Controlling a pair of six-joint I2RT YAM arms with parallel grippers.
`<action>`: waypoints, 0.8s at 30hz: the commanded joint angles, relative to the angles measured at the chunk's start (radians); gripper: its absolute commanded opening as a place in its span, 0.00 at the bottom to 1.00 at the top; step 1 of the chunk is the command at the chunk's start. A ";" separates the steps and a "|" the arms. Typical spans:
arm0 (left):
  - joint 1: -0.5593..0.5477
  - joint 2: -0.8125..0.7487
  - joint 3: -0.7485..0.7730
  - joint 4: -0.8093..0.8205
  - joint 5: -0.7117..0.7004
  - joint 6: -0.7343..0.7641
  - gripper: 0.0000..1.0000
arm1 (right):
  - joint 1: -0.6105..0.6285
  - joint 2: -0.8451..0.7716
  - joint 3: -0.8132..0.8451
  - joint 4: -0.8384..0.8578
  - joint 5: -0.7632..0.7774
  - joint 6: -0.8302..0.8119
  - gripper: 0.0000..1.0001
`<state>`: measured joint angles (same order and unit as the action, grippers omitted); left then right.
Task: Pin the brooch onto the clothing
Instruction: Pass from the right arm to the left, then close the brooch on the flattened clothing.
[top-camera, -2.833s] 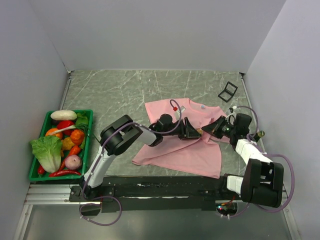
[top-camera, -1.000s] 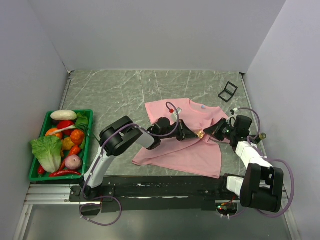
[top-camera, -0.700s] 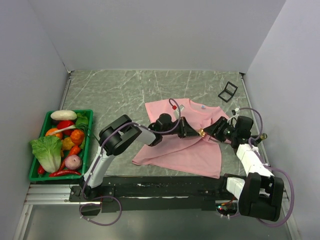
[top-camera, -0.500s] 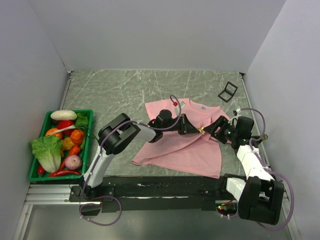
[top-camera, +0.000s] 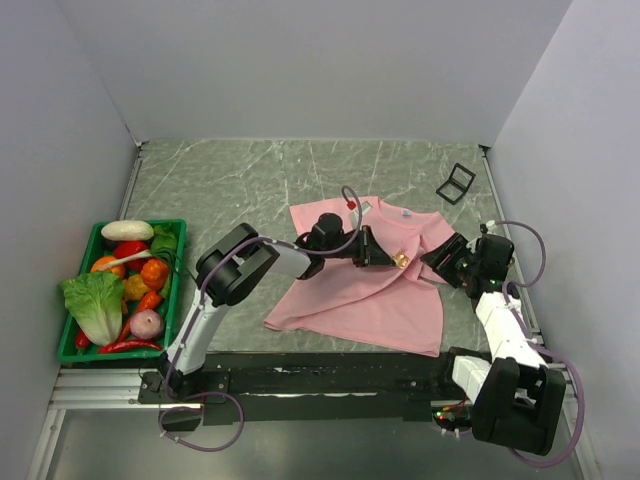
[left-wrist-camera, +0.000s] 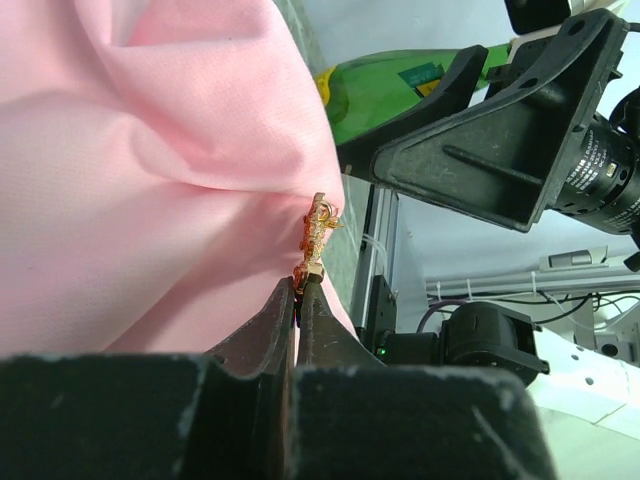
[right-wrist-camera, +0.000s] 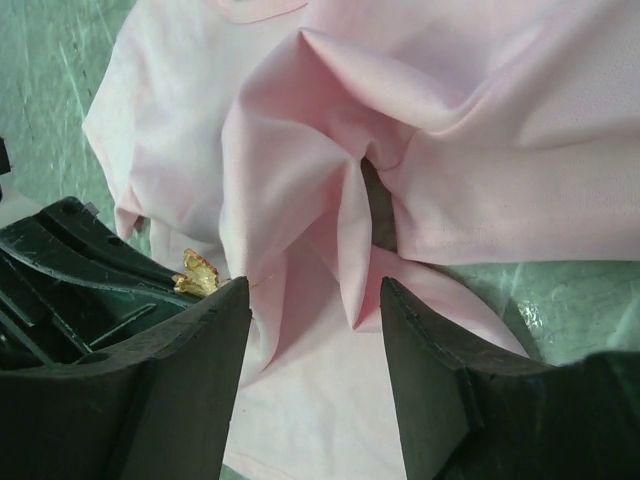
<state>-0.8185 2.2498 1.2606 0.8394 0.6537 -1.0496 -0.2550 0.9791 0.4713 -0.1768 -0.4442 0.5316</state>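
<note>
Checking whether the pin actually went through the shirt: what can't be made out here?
- Left wrist view: the brooch stands edge-on against the T-shirt; a fold hides whether its pin pierces the fabric.
- Top view: the brooch is a speck at the left gripper, too small to read.
- Right wrist view: a finger of the right gripper covers the brooch's lower part.

Tiny gold-orange brooch (left-wrist-camera: 318, 232) upright against bunched pink T-shirt (left-wrist-camera: 150, 180)

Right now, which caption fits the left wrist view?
Left gripper shut on the golden brooch beside a pink T-shirt fold.
</note>
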 joint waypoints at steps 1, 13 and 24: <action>0.008 0.004 0.040 0.004 0.030 0.039 0.01 | -0.004 0.015 0.001 0.062 0.036 0.034 0.61; 0.012 0.011 0.066 -0.033 0.038 0.060 0.01 | 0.006 0.141 -0.016 0.172 0.023 0.051 0.47; 0.013 0.014 0.094 -0.089 0.034 0.094 0.01 | 0.046 0.122 -0.039 0.269 -0.034 0.071 0.43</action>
<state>-0.8085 2.2570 1.3125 0.7528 0.6762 -0.9913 -0.2157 1.1309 0.4438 0.0101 -0.4522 0.5949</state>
